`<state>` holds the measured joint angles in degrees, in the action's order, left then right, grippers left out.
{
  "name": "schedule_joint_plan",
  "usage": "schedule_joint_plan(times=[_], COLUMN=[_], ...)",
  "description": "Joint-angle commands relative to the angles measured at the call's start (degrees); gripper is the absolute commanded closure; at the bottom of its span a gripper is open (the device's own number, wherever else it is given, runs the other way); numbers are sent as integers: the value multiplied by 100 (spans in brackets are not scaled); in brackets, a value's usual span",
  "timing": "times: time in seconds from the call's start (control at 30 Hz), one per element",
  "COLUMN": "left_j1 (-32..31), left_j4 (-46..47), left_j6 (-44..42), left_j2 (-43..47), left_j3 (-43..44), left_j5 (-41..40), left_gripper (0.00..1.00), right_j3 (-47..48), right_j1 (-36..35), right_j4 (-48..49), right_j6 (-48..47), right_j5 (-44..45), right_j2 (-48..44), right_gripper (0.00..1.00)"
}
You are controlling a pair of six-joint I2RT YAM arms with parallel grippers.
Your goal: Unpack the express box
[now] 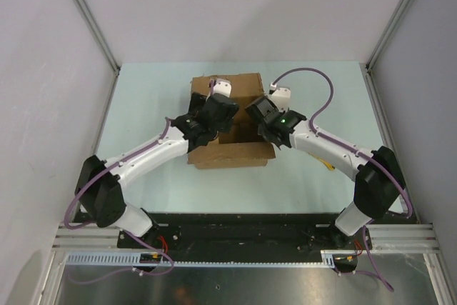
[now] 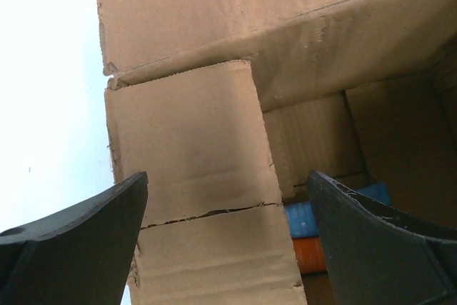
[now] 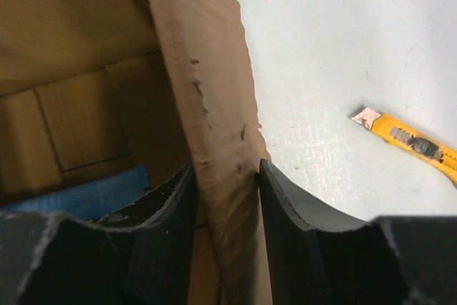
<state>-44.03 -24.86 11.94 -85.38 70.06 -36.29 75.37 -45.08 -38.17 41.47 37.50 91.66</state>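
Note:
The express box (image 1: 230, 152), a brown cardboard carton, stands mid-table with its top flaps turned up and out. My left gripper (image 1: 214, 108) hangs over its left side, open wide. Its fingers (image 2: 93, 233) straddle a creased left flap (image 2: 193, 148) without touching it. My right gripper (image 1: 260, 116) is at the box's right side. Its jaws stand apart, and the right flap (image 3: 214, 105) runs slantwise between the fingers (image 3: 285, 219). Inside the box lie a blue item (image 2: 303, 219) and an orange item (image 2: 308, 255). The blue item (image 3: 86, 194) also shows in the right wrist view.
A yellow utility knife (image 3: 410, 144) lies on the pale table (image 3: 335, 48) right of the box, its blade tip out. In the top view a bit of the knife (image 1: 327, 166) shows beside the right arm. White walls and metal posts enclose the table.

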Motion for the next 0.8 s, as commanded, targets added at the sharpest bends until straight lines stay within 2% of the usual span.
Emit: schedule_joint_plan(times=[0.0,0.2,0.33,0.77], left_j1=[-79,-422,-492,-282], left_j4=[17,25,25,34], left_j6=[-104,-333,-456,-808], left_j2=[-100,-347,-488,-32], left_j3=[-19,-10,-10,78], left_j5=[-571,-1660,-1828,-2180], left_gripper=[4,3,2,4], right_j3=[-259,-524,-576,-638], right_j1=[131,298,359,439], right_j4=[293,477,530,592], right_j6=[238,238,247,247], right_j5=[-365,-577,-673,-770], right_j2=[-279,-403,-421,-394], right_gripper=[58,59,59,63])
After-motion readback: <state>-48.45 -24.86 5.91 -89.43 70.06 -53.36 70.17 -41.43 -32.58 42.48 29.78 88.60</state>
